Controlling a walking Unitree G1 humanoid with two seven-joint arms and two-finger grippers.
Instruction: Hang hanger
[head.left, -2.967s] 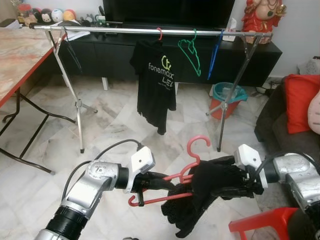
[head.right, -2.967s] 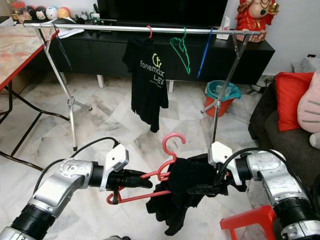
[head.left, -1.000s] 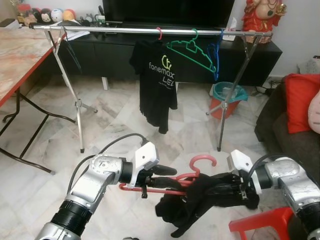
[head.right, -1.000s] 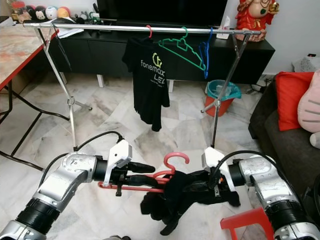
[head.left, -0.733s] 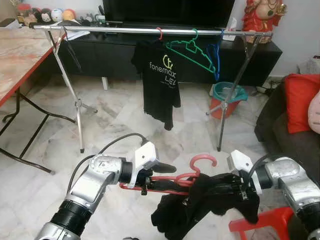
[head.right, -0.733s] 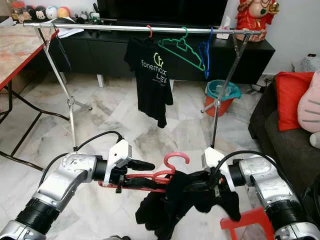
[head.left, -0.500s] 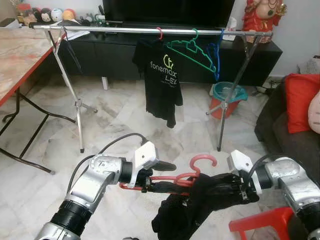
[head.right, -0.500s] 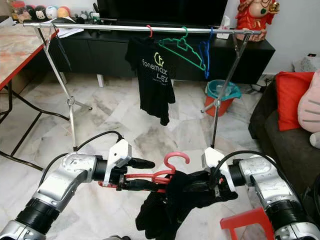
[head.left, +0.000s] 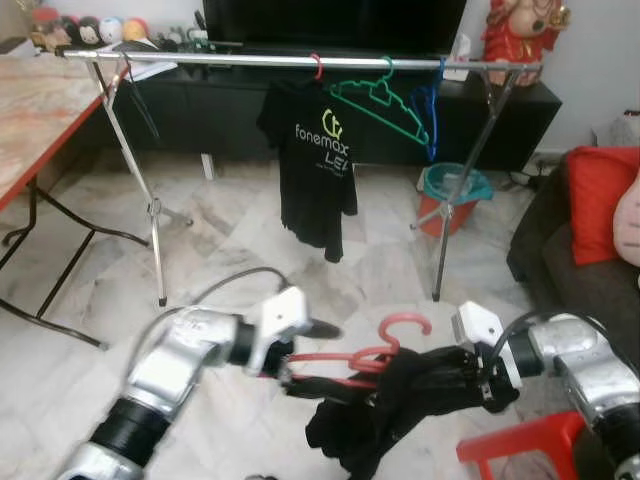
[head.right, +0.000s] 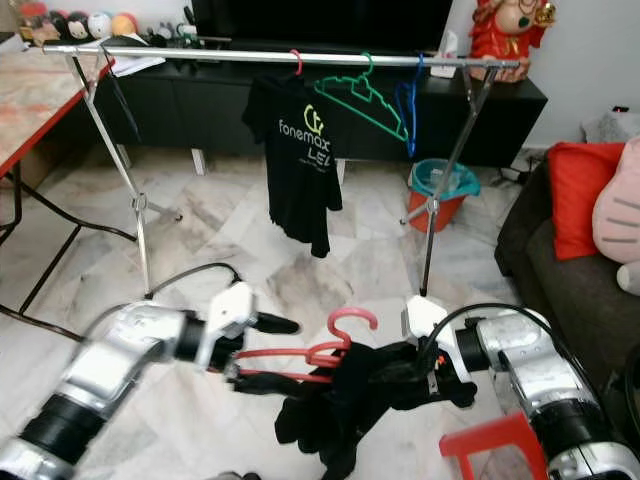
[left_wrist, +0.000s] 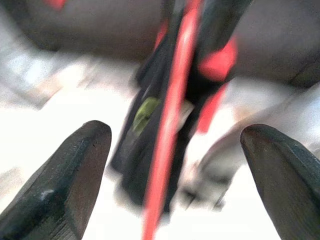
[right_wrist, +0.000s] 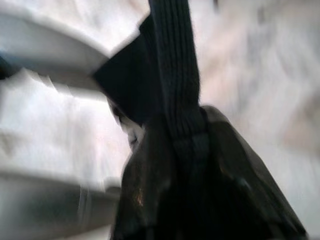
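Left claw (left_wrist: 172, 165) open w/ red hanger (head.left: 340, 358) between fingers; right claw (head.right: 415, 385) grips black garment (head.right: 345, 405).

Silver arms (head.left: 175, 365), white wrist blocks (head.left: 478, 327), black cables (head.right: 195, 275).

The rail (head.left: 300, 62) is bare from the black hanger near its left end to the black T-shirt (head.left: 318, 165). Right of the shirt, the green hanger (head.left: 385, 104) and blue hanger (head.left: 430, 105) occupy the rail close together. The floor (head.left: 230, 240) before the rack is open. A red stool (head.left: 520, 455) stands beside the right arm; a sofa (head.left: 560, 270) bounds the right side, a table (head.left: 40, 110) the left.
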